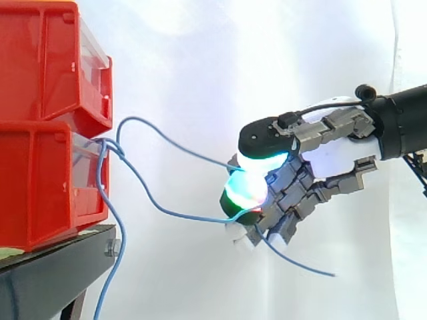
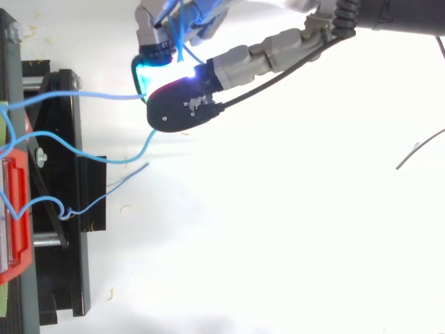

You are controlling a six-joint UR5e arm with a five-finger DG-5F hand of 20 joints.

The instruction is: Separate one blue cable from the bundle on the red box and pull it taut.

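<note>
Two strands of blue cable (image 1: 180,215) run into the hand (image 1: 333,157). Its fingers are curled tight around them with the thumb folded over the top, so it is closed on the cable rather than spread. Its fingertips (image 1: 245,188) glow green and red, and the thumb's pad shines cyan just above them. A short free end of the cable sticks out from beneath the curled fingers and slants down on the arm's side of the hand. From above, the hand (image 2: 184,111) shows the same grip, with a bit of blue visible between the fingers beyond the thumb.

Away from the hand, on its fingertip side, the upper strand rises in an arc and the lower one dips in a shallow sag; neither is straight. Both meet at the bundle (image 1: 109,148), a tangle against the front of the lower of two stacked red bins (image 1: 40,180), well apart from the hand. One more blue strand (image 1: 117,263) drops from that tangle, hanging past the edge of the black stand (image 1: 47,273) that carries the bins. A white curtain (image 1: 200,67) hangs behind everything.
</note>
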